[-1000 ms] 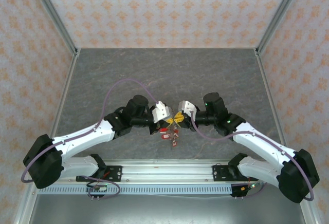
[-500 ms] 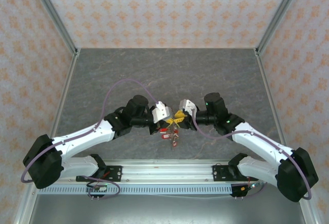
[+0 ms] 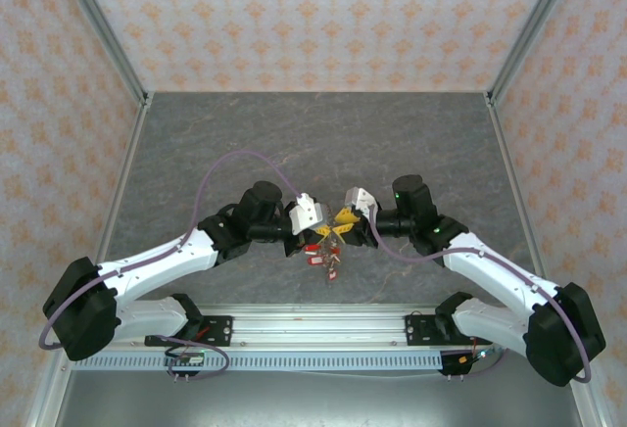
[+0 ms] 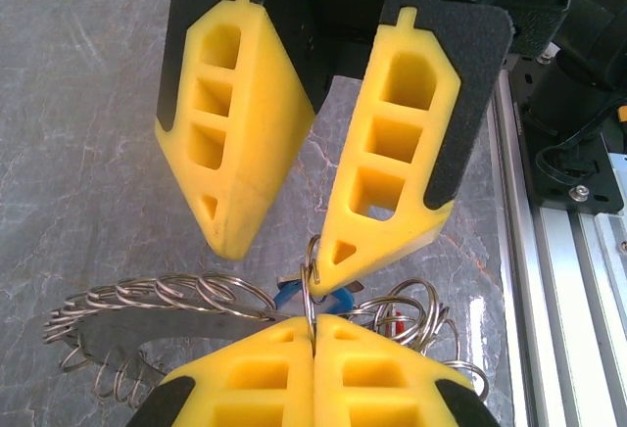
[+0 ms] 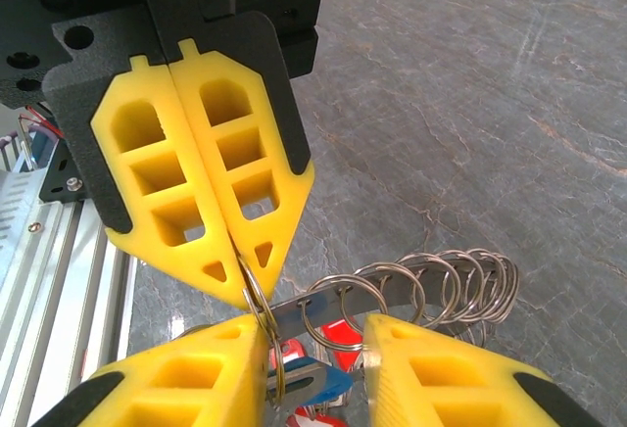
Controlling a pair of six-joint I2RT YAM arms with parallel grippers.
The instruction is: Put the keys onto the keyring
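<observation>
Orange-patterned walls enclose a grey marbled table, and both arms meet above its near middle. The left end effector is clenched, its yellow pads pressed flat together on one small loop at the end of the keyring, whose flat grey strip and fringe of wire loops trail off to the side well above the table. Facing it, the right end effector stands released, its fingers clearly parted, with one fingertip touching the pinched loop. Under the gap hang the keys, with blue and red tags showing. The right jaws have just widened. I judge that it has let go of a key or loop there, so either that key is now threaded on or the grip is being reset. Compared with a second ago, the right wrist has also drawn slightly back from the left one, while the left arm has stayed put.
</observation>
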